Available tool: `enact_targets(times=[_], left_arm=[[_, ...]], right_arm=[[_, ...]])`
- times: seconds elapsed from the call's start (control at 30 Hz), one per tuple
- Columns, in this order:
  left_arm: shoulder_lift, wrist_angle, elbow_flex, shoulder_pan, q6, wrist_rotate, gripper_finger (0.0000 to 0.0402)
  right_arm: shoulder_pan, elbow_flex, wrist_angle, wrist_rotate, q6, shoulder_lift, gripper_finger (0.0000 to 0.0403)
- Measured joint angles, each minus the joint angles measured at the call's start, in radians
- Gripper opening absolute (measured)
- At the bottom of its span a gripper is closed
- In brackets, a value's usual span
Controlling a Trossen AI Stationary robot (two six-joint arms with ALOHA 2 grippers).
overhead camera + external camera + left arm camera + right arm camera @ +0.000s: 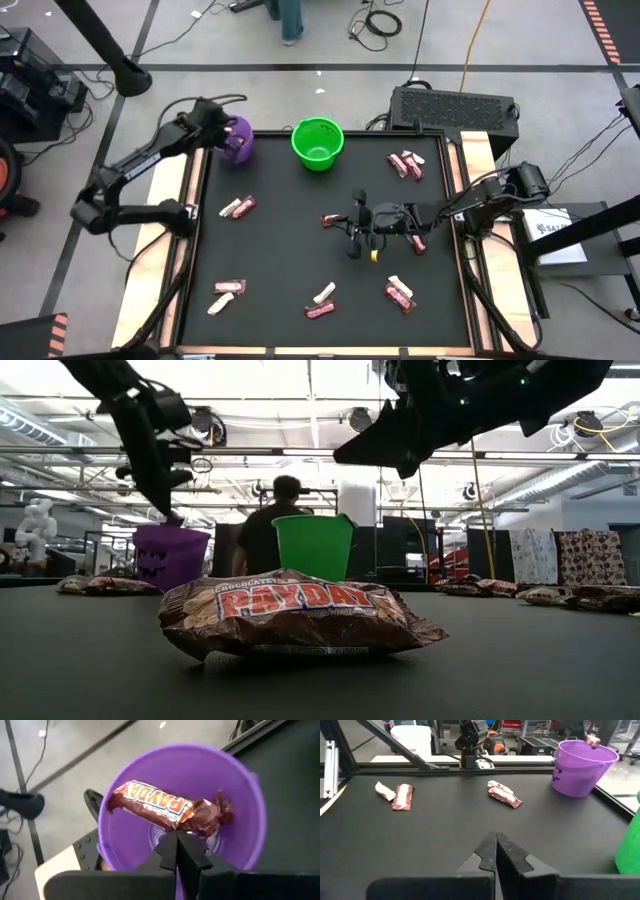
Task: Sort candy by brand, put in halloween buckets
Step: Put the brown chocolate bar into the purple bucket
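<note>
Left wrist view has my left gripper [176, 840] right over the purple bucket [240, 805], fingers pressed together with a candy's wrapper between them. A PayDay bar [165, 807] hangs from the tips, over the bucket's open mouth, long axis lying across the finger line.

My right gripper [352, 236] hangs low over mid-table, fingers closed and empty. The nearest loose candy to it is a pink-red bar [330, 220] just beside it, toward the buckets. I'd say the right arm takes that one, since the left is way off at the far corner. The green bucket [318, 143] stands next to the purple one along the far edge.

Black mat table [280, 250], candy scattered in little pairs all around. Low view shows a workshop behind and a person standing past the green bucket.
</note>
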Motion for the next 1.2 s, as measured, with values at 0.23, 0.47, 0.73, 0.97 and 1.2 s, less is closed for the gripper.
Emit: enact_targets(times=[0.23,0.47,0.73,0.97,1.2], left_arm=[[0.058,0.011,0.0,0.002,0.009,0.0,0.0056],[0.033,0.009,0.016,-0.002,0.026,0.003,0.011],[-0.069,-0.002,0.045,-0.095,-0.081,0.284,0.0116],[-0.166,0.146,-0.116,-0.38,-0.109,0.459,0.0116],[-0.206,0.556,-0.365,-0.745,-0.131,0.52,0.0116]], right_arm=[[0.0,0.0,0.002,-0.001,-0.044,0.0,0.0],[0.0,0.0,0.016,0.0,-0.092,0.0,0.0],[-0.006,0.025,-0.244,0.291,-0.037,-0.154,0.0],[-0.013,0.033,-0.546,0.435,0.194,-0.336,0.0],[-0.014,0.033,-0.82,0.137,0.56,-0.437,0.0003]])
